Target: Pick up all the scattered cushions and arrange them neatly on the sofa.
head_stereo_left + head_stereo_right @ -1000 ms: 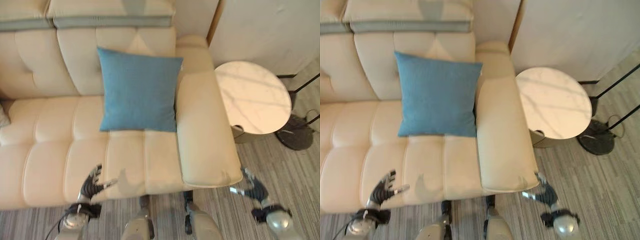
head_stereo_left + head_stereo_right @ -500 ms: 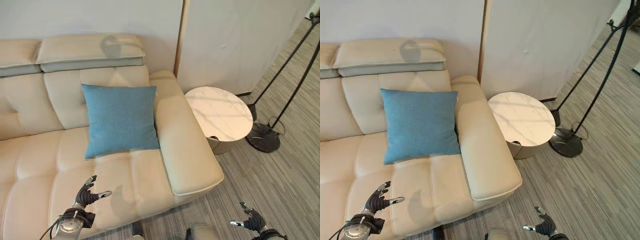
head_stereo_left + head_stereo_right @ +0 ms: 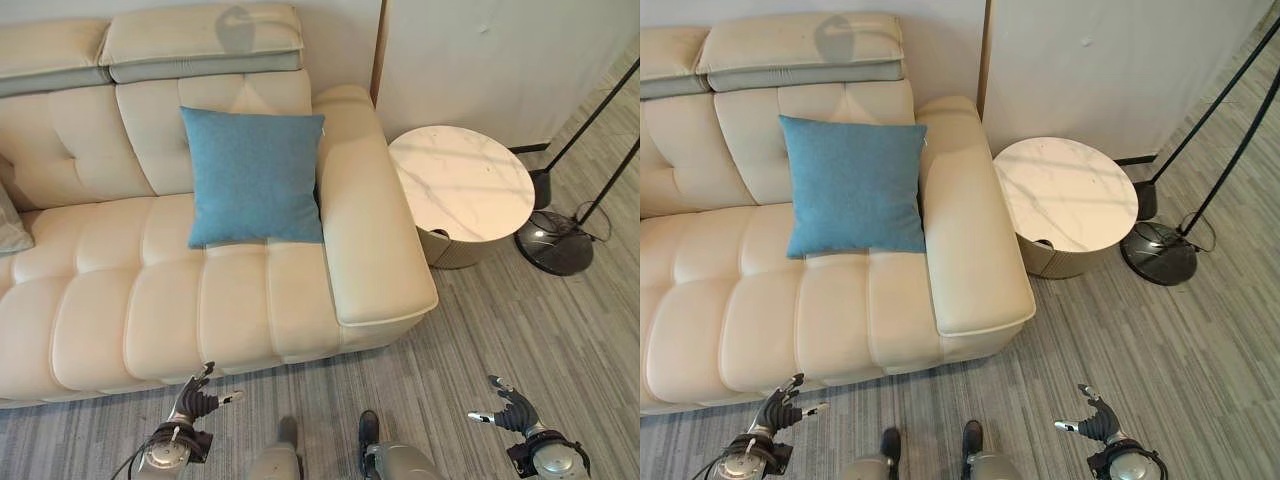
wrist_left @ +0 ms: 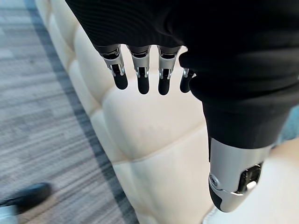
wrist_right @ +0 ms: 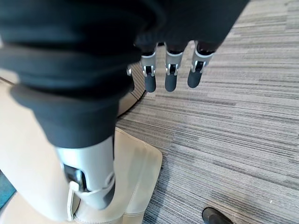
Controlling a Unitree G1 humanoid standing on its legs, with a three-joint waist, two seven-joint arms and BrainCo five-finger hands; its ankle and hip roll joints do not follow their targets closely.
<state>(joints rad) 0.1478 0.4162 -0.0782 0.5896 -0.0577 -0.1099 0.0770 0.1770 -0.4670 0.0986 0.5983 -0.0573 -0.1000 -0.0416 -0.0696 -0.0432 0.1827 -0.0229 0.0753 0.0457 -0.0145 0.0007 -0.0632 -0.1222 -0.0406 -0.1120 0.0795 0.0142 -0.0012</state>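
Square blue cushion (image 3: 254,176) upright against cream sofa (image 3: 110,310) backrest.

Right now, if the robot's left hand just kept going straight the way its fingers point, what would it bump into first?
Most likely the cream sofa: the open left hand points at its front edge, close ahead and apparently not touching.

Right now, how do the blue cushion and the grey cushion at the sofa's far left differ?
The blue cushion is in full view, propped against the sofa backrest beside the armrest; the grey cushion is cut off by the view's edge at the opposite end. The blue one is saturated; the grey one is pale. Both are on the sofa, and neither hand holds either.
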